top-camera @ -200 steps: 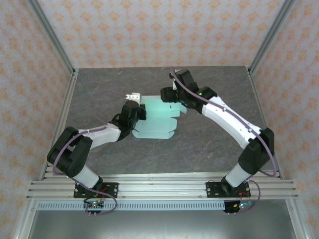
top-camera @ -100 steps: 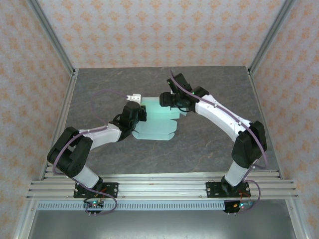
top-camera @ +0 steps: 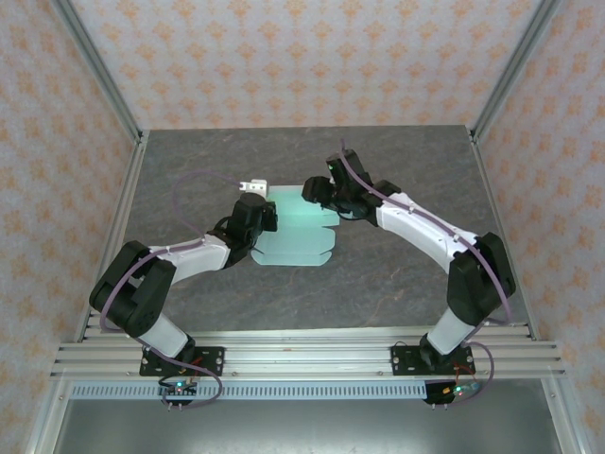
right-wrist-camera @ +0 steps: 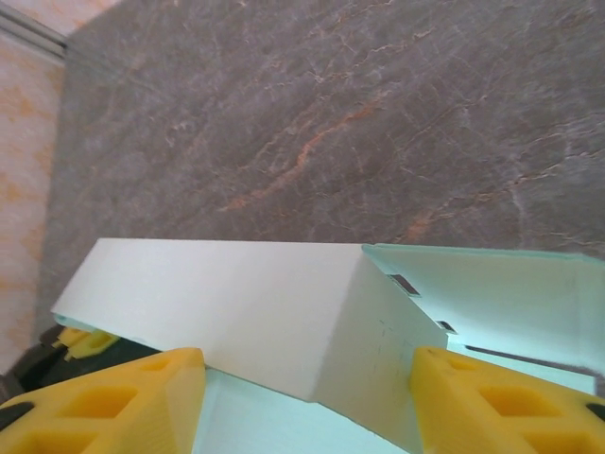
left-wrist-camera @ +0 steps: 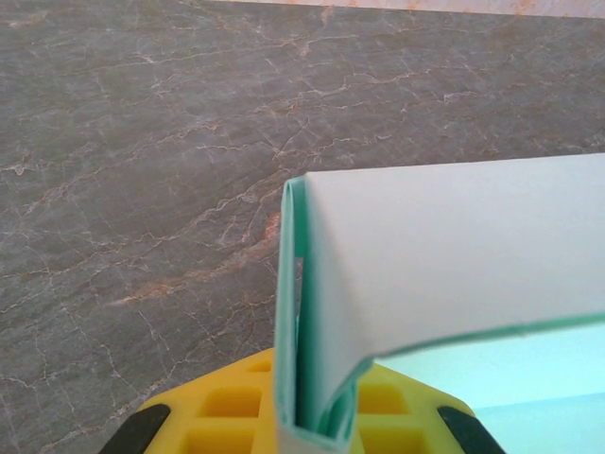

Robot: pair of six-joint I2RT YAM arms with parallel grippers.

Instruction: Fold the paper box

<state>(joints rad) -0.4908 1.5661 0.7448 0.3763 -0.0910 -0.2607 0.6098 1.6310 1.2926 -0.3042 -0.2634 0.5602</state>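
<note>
The paper box (top-camera: pixel 301 241) is a pale mint die-cut sheet lying mostly flat at the table's middle. My left gripper (top-camera: pixel 267 216) is at the sheet's left edge, shut on a doubled-over flap. In the left wrist view that fold (left-wrist-camera: pixel 317 378) stands pinched between the yellow pads (left-wrist-camera: pixel 217 421), and the white underside (left-wrist-camera: pixel 454 255) curls away to the right. My right gripper (top-camera: pixel 318 192) is at the sheet's far edge. It is open, its yellow pads (right-wrist-camera: pixel 113 402) on either side of a raised white wall (right-wrist-camera: pixel 246 303) with a creased corner.
A small white piece (top-camera: pixel 253 185) sticks up just beyond the left gripper. The grey marbled tabletop (top-camera: pixel 406 255) lies bare to the right and near side of the sheet. Metal frame posts (top-camera: pixel 128 180) and patterned walls close in the sides.
The right gripper has dropped slightly nearer and lower onto the far edge of the sheet, its forearm swinging down, and its jaws have narrowed a little. The left gripper has stayed put.
</note>
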